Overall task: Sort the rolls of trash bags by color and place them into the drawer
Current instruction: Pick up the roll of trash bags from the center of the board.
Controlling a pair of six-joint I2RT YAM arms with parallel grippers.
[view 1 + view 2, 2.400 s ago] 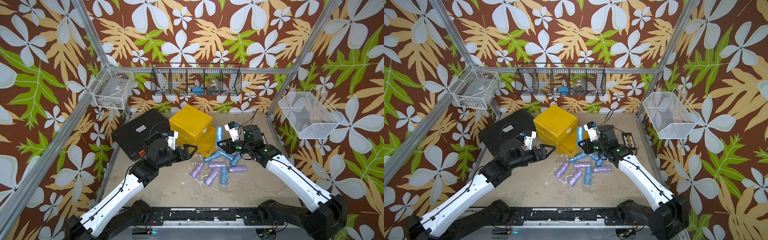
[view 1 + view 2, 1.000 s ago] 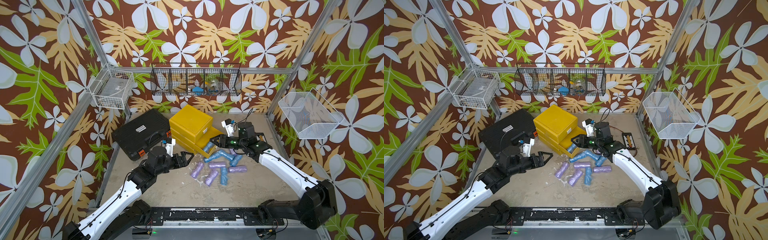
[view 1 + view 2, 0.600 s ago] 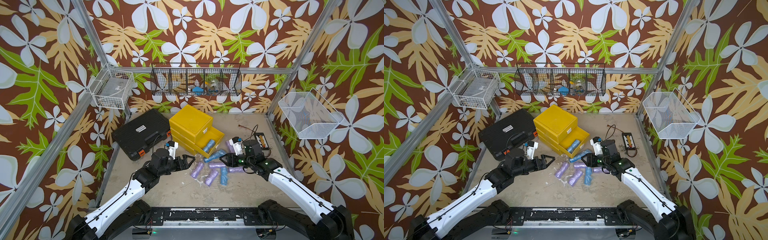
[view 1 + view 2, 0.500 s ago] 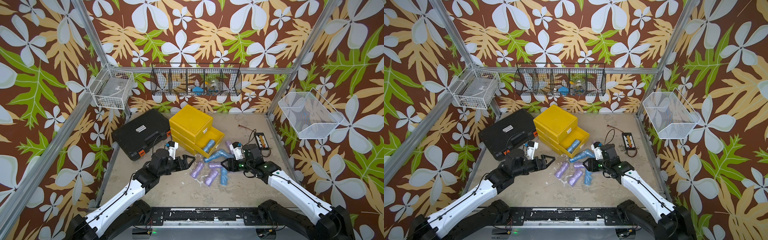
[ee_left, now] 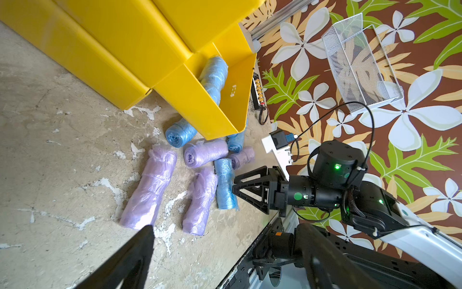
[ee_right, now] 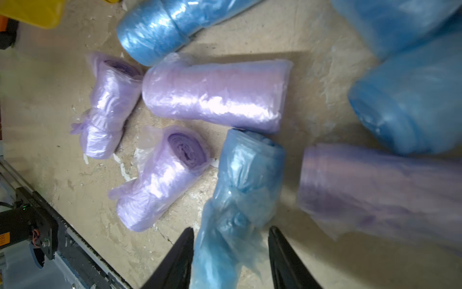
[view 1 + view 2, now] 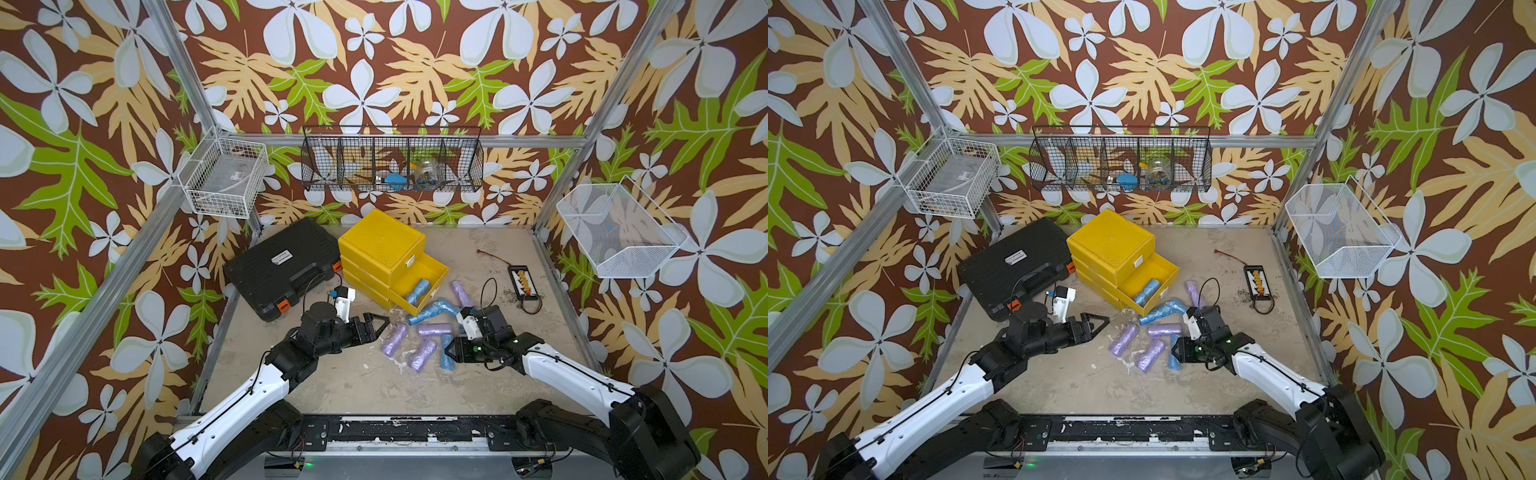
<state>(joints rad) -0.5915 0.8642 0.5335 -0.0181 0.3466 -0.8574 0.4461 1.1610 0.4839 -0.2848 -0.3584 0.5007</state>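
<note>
Leaf-and-flower wallpaper walls in a worn beige tabletop (image 7: pixel 332 386). Near its back stands a yellow plastic cabinet (image 7: pixel 380 245) with its middle drawer (image 7: pixel 434 274) pulled open, and one light blue roll of crinkly film (image 7: pixel 417 289) lies inside that drawer. The other rolls of trash bags lie loose on the tabletop just in front of it. Two more light blue ones (image 7: pixel 432 311) rest against the drawer's front corner. Several lilac rolls (image 7: pixel 420 354) are spread beside them, and one more lilac roll (image 7: pixel 459 291) lies by the drawer's right side.

The right gripper (image 6: pixel 231 229) is low over this cluster. Its jaws stand on either side of one blue roll (image 6: pixel 245 180) that lies flat on the tabletop. In the right wrist view the crinkled film fills most of the gap between them, but I cannot tell whether they press it.

The left gripper (image 7: pixel 376 326) is near the lilac roll on the left arm's side (image 7: pixel 394 340), its jaws spread wide and holding nothing.

A closed black plastic case (image 7: pixel 286 266) lies beside the cabinet. A small black board with a looped cable (image 7: pixel 524 284) lies near the right wall.
</note>
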